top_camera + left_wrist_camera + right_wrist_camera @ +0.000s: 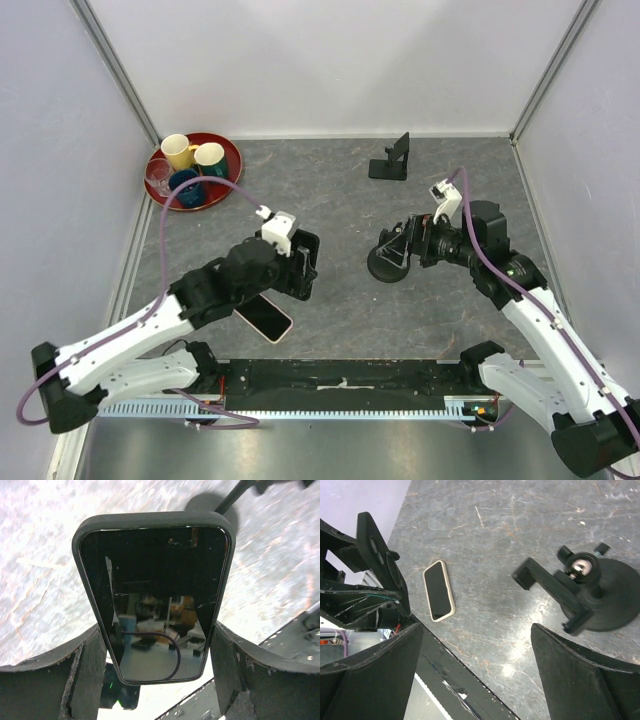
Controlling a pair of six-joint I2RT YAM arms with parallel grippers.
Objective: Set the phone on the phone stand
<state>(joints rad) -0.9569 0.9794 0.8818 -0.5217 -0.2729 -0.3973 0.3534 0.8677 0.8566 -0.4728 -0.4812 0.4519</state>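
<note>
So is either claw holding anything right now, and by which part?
Yes: the left claw pinches a black-cased phone by its two long edges, near one end. The right claw is open, holding nothing.

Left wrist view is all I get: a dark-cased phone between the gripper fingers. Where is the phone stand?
Observer: The phone stand sits at the far side of the table, right of centre, with nothing on it.
Operator: Is that the only phone in the scene?
Observer: No. A second phone in a light case lies flat near the table's near edge, left of centre.
Operator: What is the right arm doing?
Observer: The right gripper is open and pointed at a black suction mount with a round base.
</note>
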